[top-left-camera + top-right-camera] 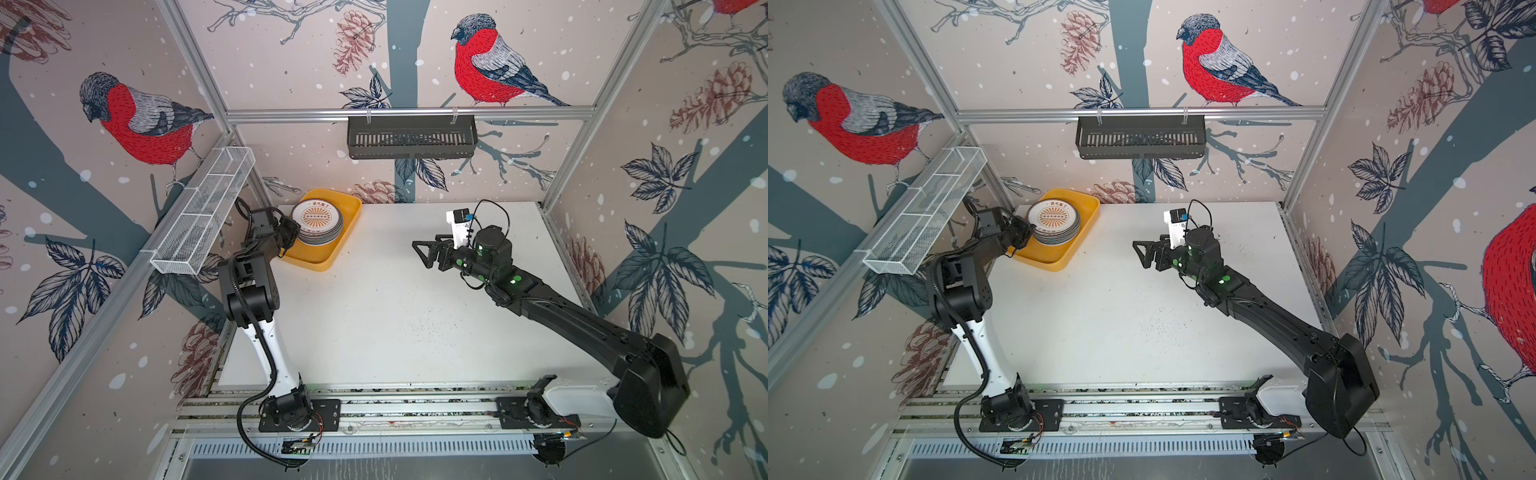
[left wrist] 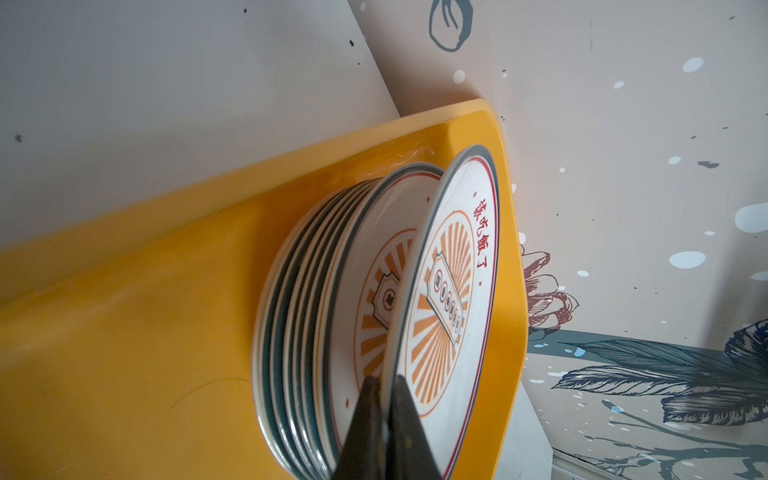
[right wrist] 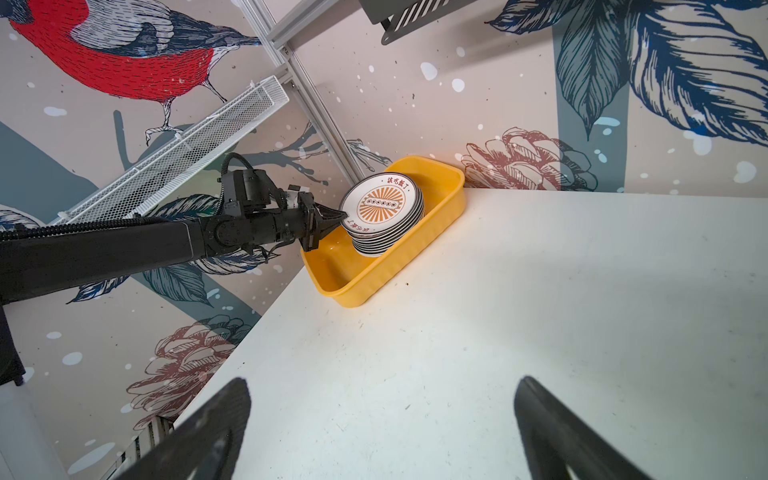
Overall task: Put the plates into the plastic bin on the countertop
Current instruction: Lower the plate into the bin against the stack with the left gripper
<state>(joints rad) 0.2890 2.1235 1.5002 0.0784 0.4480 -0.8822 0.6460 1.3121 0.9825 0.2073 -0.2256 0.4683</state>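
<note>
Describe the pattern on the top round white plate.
Top round white plate: orange sunburst; left wrist view.

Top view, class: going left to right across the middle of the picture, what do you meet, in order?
White wire-mesh basket → left hand → top plate, which that hand grips by the rim → right hand, open.

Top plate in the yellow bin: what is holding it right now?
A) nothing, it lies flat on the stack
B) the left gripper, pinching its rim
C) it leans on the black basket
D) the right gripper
B: the left gripper is shut on the rim of the top plate, which sits tilted off the stack in the yellow bin; the right gripper is open and empty over the table.
</note>
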